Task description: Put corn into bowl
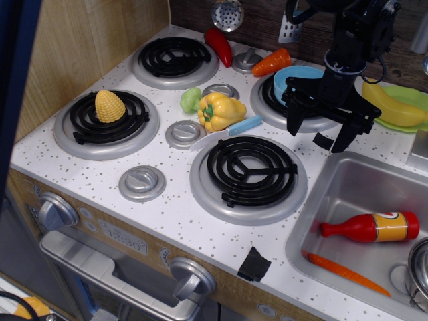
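Observation:
The corn (110, 105) is a stubby yellow cob lying on the front left burner (107, 122). The light blue bowl (289, 77) sits on the back right burner, partly hidden behind the arm. My gripper (319, 130) hangs over the front right edge of that burner, just in front of the bowl and far to the right of the corn. Its black fingers (293, 124) are spread wide and hold nothing.
A yellow bell pepper (219, 111) and a toy knife (229, 131) lie mid-stove. A red chili (219, 45) and a carrot (271, 61) lie at the back. A banana (389, 104) rests on a green plate (414, 100). The sink (314, 221) holds a ketchup bottle (371, 227).

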